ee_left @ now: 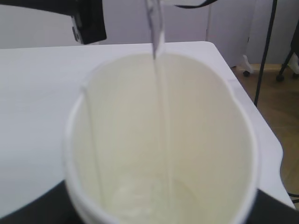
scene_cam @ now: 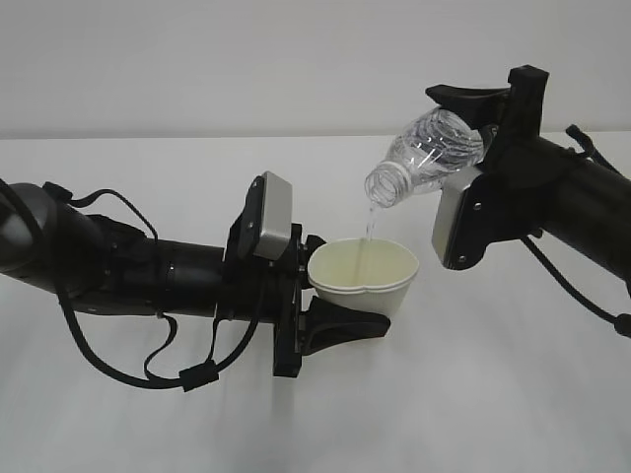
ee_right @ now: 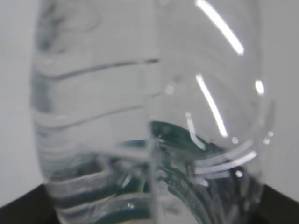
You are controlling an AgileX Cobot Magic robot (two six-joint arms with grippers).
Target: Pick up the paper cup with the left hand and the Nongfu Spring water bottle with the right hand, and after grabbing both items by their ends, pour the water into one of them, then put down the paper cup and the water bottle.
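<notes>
Paper cup (scene_cam: 363, 274) held above white table (scene_cam: 148, 434), grey wall (scene_cam: 246, 59) behind.

paper cup (scene_cam: 367, 278): white outside, pale cream inside
water bottle (scene_cam: 426, 156): clear ribbed plastic above the cup; dark green shows through it in the right wrist view
water (scene_cam: 371, 227): clear, colourless thread over the cup
left hand (scene_cam: 340, 310): black, silver-grey plate, black cables
right hand (scene_cam: 493, 128): black, silver-grey plate
table (scene_cam: 493, 394): plain white under the cup
</notes>
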